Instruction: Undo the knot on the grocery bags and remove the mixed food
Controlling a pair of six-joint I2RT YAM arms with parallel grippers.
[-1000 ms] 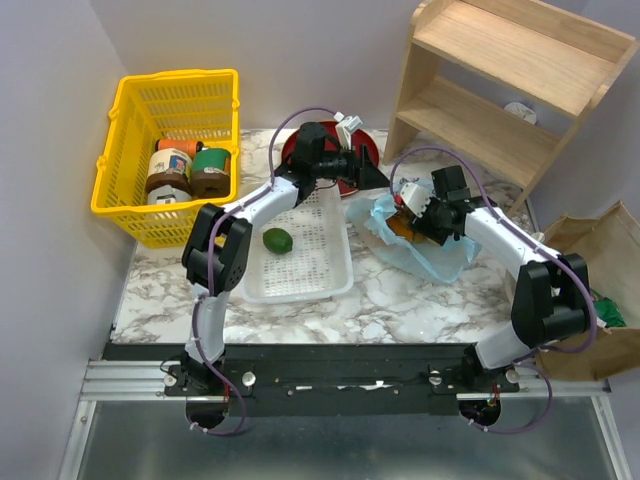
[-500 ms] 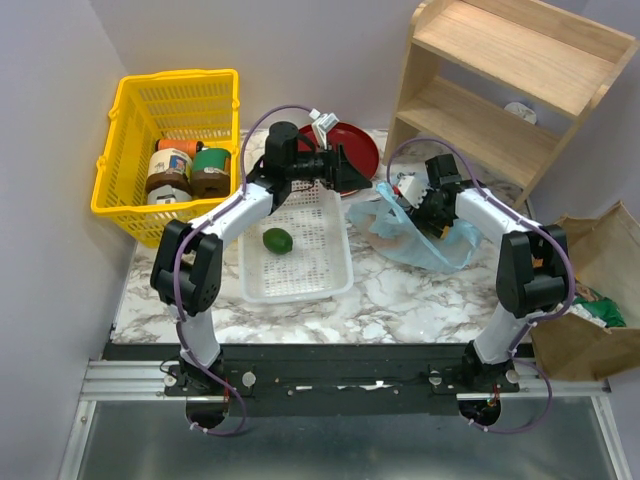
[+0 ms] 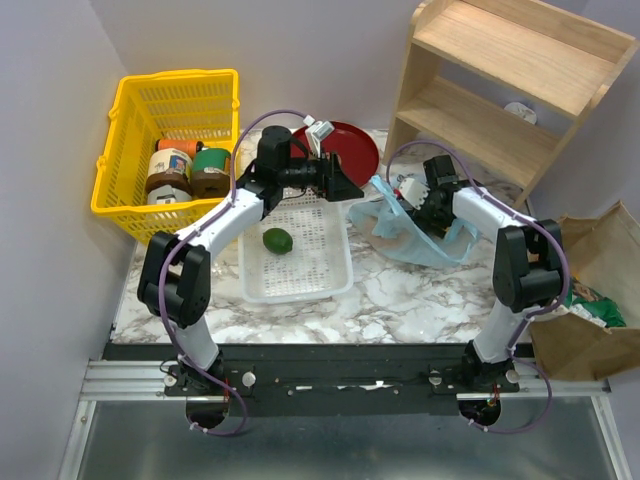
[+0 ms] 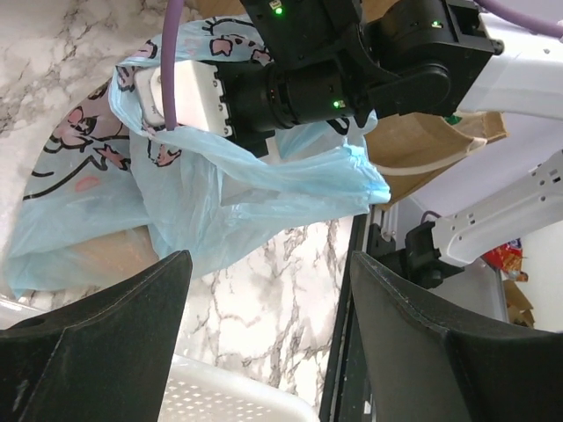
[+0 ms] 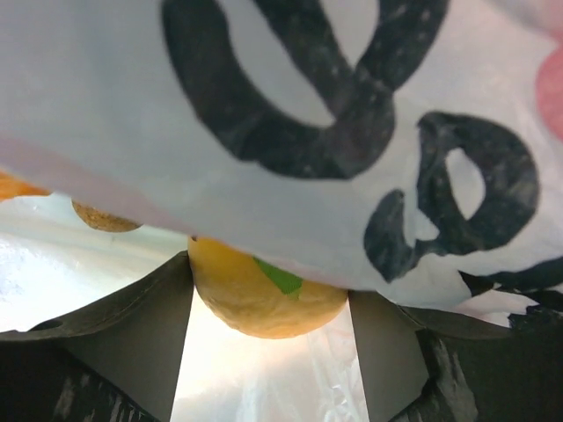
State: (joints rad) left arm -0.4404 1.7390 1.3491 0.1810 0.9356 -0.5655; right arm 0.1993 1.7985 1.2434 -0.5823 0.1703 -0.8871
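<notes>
The light-blue grocery bag with dark print lies open on the marble, right of the white tray. My right gripper reaches into its mouth. In the right wrist view my right gripper is shut on an orange under the printed film, with a small brown fruit behind. My left gripper is wide open and empty at the tray's far end, just left of the bag. A green lime lies in the tray. The brown paper bag lies at the right edge.
A yellow basket with jars stands at the back left. A red plate sits behind the tray. A wooden shelf stands at the back right, close to my right arm.
My left gripper has drawn back left, away from the bag's mouth. My right gripper has moved lower inside the bag.
</notes>
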